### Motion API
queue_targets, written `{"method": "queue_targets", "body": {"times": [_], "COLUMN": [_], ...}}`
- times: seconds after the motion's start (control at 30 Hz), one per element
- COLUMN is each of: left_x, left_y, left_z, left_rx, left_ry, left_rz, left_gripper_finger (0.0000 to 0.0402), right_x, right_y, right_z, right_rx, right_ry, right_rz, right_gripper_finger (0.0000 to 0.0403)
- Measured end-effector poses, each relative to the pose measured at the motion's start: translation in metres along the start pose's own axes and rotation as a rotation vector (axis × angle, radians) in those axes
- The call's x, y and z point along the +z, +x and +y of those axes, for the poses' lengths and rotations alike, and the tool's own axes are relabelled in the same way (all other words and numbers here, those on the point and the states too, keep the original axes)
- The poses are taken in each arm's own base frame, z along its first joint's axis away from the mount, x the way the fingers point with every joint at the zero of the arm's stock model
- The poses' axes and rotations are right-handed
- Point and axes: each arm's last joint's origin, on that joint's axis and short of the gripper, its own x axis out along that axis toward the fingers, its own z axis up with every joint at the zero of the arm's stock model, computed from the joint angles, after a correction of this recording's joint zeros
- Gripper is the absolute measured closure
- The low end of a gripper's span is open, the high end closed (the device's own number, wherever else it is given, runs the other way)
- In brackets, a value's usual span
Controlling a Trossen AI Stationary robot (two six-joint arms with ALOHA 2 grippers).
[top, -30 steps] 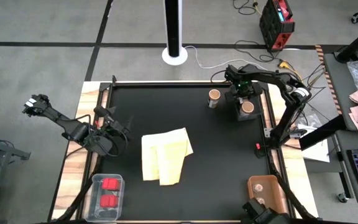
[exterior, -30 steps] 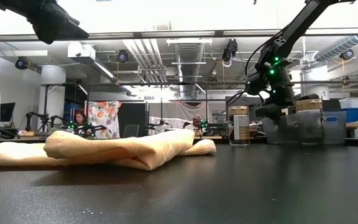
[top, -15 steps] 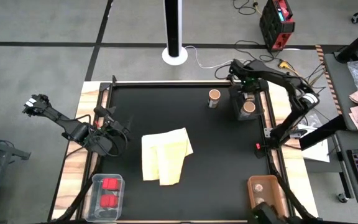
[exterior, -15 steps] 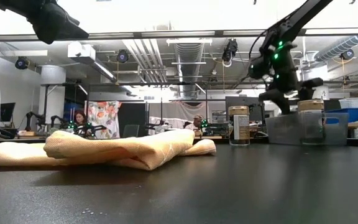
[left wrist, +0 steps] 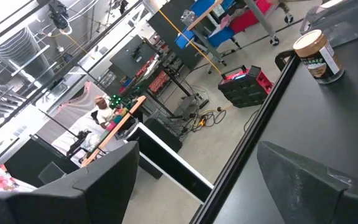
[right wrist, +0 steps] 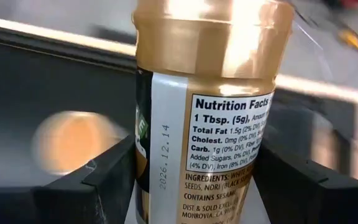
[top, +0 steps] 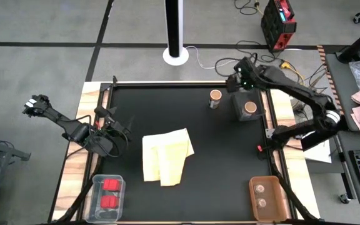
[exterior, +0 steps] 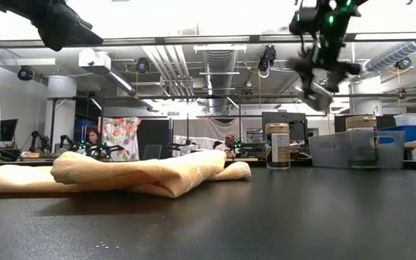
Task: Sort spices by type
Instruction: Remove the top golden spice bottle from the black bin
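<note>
Two round, tan-capped jars (glossy).

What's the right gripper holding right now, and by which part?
A gold-lidded spice jar, clamped by the right gripper across its labelled body, below the lid.

Right wrist view: the jar fills the frame, its top and base cut off at the edges, and the round tan shape at left is a blur. Low view, upper right: the right gripper is smeared by motion, its fingers unreadable. Overhead, lower right, the pale rounds in the brown tray are too small to identify.
</note>
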Motion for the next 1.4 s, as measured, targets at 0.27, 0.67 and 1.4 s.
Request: {"method": "queue_targets", "body": {"times": [0.27, 0.67, 1.4], "left_x": [0.000, 0.000, 0.000], "left_y": [0.000, 0.000, 0.000], "left_z": [0.000, 0.000, 0.000], "left_rx": [0.000, 0.000, 0.000], "left_ry": [-0.002, -0.005, -0.005], "left_rz": [0.000, 0.000, 0.000], "left_gripper_finger": [0.0091, 0.0091, 0.0091], "right_x": [-0.056, -0.183, -0.277], "right_y": [-0.042, -0.012, 0.082], "right_z": [0.058, 0.112, 0.158], "right_rx": [0.162, 0.271, 0.227], "right_ry": [-0.203, -0.335, -0.406], "right_rz": [-0.255, -0.656, -0.838], "right_gripper_finger": [0.0136, 0.0136, 0.0136]}}
